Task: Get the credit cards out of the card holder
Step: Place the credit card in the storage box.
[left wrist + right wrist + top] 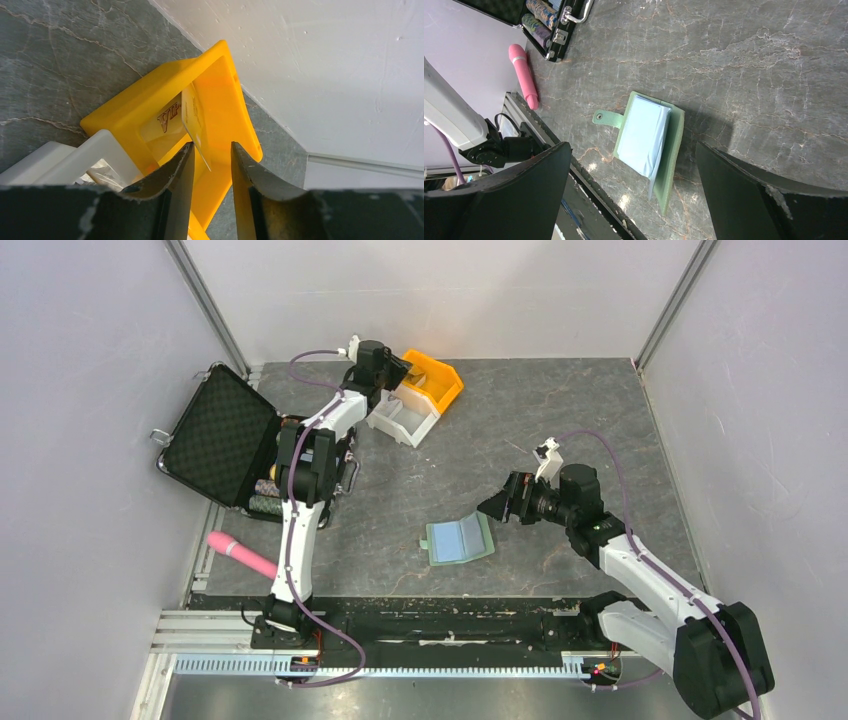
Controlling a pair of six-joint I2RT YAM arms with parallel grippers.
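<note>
The card holder (460, 539) is a pale sage-green bifold lying open on the grey table, with pale blue pockets and a side tab; it also shows in the right wrist view (675, 145). My right gripper (497, 508) hovers just above and to the right of it, jaws wide open and empty (633, 150). My left gripper (405, 368) is at the back over the yellow bin (225, 95). Its jaws are a little apart (212, 145). An orange-tan credit card (194, 120) marked VIP stands tilted inside the bin, its lower corner just beyond my left fingertip. No blue card shows apart from the holder.
A white bin (405, 418) sits against the yellow bin (435, 380). An open black foam-lined case (225, 435) with poker chips stands at the left. A pink cylinder (242, 554) lies at the front left. Walls close the back and sides.
</note>
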